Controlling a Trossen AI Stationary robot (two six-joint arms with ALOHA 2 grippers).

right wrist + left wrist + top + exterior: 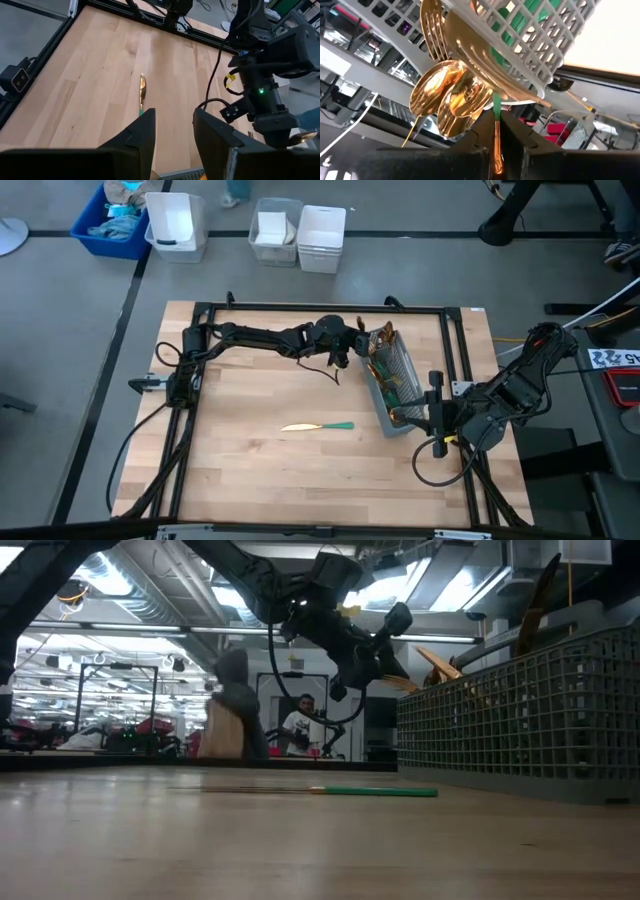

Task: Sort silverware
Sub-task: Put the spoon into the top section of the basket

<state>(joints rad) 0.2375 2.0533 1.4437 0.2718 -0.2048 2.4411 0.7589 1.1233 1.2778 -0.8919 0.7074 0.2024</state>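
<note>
left gripper (362, 340) reaches across the far side of the desk (260, 470) to the far end of the grey mesh caddy (392, 385), and its fingers (470, 155) are clamped on the slim teal handle of one piece of silverware (496, 120); which kind of piece it is cannot be told. just beyond those fingers, in the left wrist view, three gold spoon bowls (445, 97) and gold fork tines (434, 30) poke out past the caddy's mesh, with more teal handles inside. in the high view the caddy lies angled on the right part of the desk, gold heads clustered at its far end. a single knife (318, 426) with a gold blade and teal handle lies flat on bare wood near the middle of the desk, well apart from the caddy. right gripper (438, 442) hangs just beside the near end of the caddy, its fingers (142, 135) spread apart and holding nothing. behind the desk, white bins (300, 235) and a blue bin (108, 225) sit on the floor.
</note>
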